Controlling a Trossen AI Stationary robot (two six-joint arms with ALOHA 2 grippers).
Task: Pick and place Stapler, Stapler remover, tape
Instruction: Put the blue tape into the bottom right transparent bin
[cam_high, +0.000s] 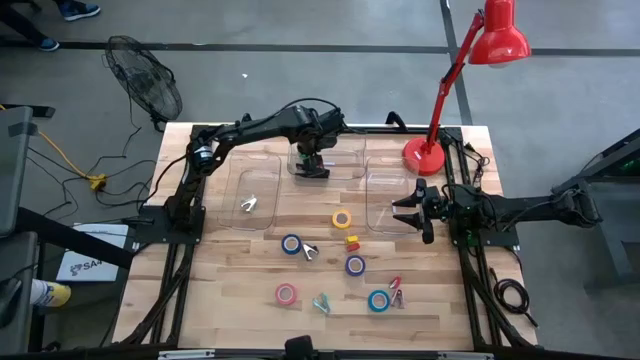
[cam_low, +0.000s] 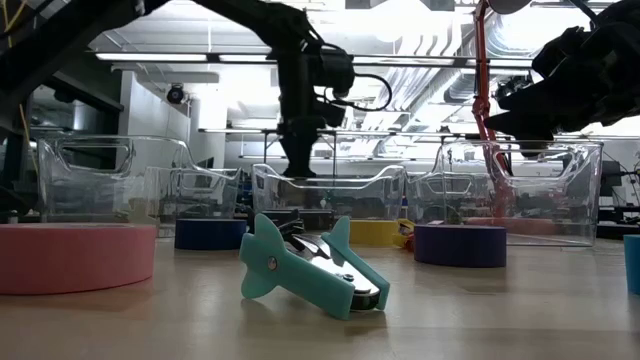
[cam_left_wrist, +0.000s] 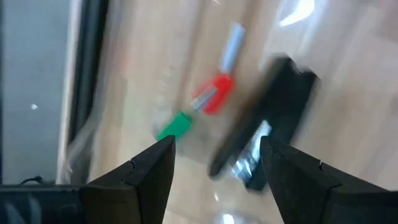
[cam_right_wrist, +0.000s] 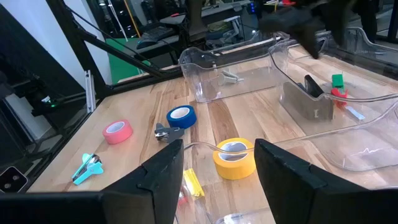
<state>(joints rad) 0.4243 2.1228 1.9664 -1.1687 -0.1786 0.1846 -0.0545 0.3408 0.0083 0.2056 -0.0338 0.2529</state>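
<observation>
The left gripper (cam_high: 312, 165) hangs over the middle clear bin (cam_high: 345, 170) at the table's far edge, its fingers (cam_left_wrist: 146, 171) spread apart and holding nothing; straight beyond them, on the bin floor, lies the black stapler (cam_left_wrist: 267, 121), free of the jaws and lying slantwise to the gap between the fingers; beside it lie a red piece (cam_left_wrist: 214, 96) and a green piece (cam_left_wrist: 175, 126), too blurred to name more closely. The stapler looks already placed, so the next pick seems to lie out on the open table.

The right gripper (cam_high: 415, 212) waits by the right-hand clear bin (cam_high: 385, 185), jaws apart and empty; the yellow tape roll (cam_right_wrist: 235, 157) lies just ahead of its fingers, nearer to it than to the left gripper, with a blue tape roll (cam_right_wrist: 181, 116) and a pink tape roll (cam_right_wrist: 118, 131) farther off; a purple tape roll (cam_high: 355, 265) and a teal-blue tape roll (cam_high: 378, 300) lie toward the near edge. A teal staple remover (cam_low: 305, 268) lies on its side there, well away from both grippers; a further staple remover (cam_high: 248, 205) sits in the left-hand clear bin (cam_high: 240, 180).
</observation>
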